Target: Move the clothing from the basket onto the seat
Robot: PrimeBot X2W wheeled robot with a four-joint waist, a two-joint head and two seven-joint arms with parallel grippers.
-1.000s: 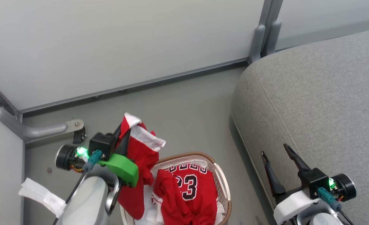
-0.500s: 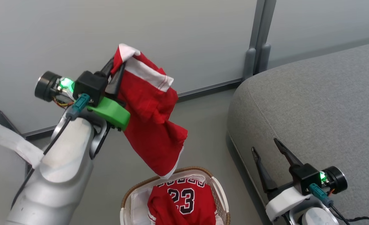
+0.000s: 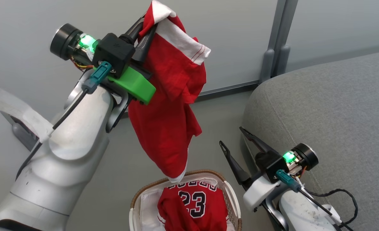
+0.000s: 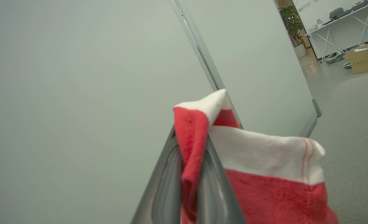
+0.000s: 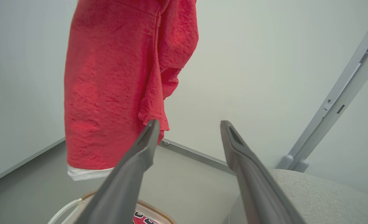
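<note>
Clothing is partly out: the banded red garment [image 3: 168, 106] hangs clear above the basket [image 3: 137, 197], pinched tight in the left hand [image 3: 146, 27]. The "23" jersey [image 3: 192, 208] lies inside the basket. No garment shows on the seat [image 3: 330, 106]; the right hand [image 3: 231, 136] hovers, fingers apart, at its left edge.

The basket [image 3: 229, 202] and jersey [image 3: 192, 205] run off the head view's bottom edge; the lettering above the "23" is hard to read.
</note>
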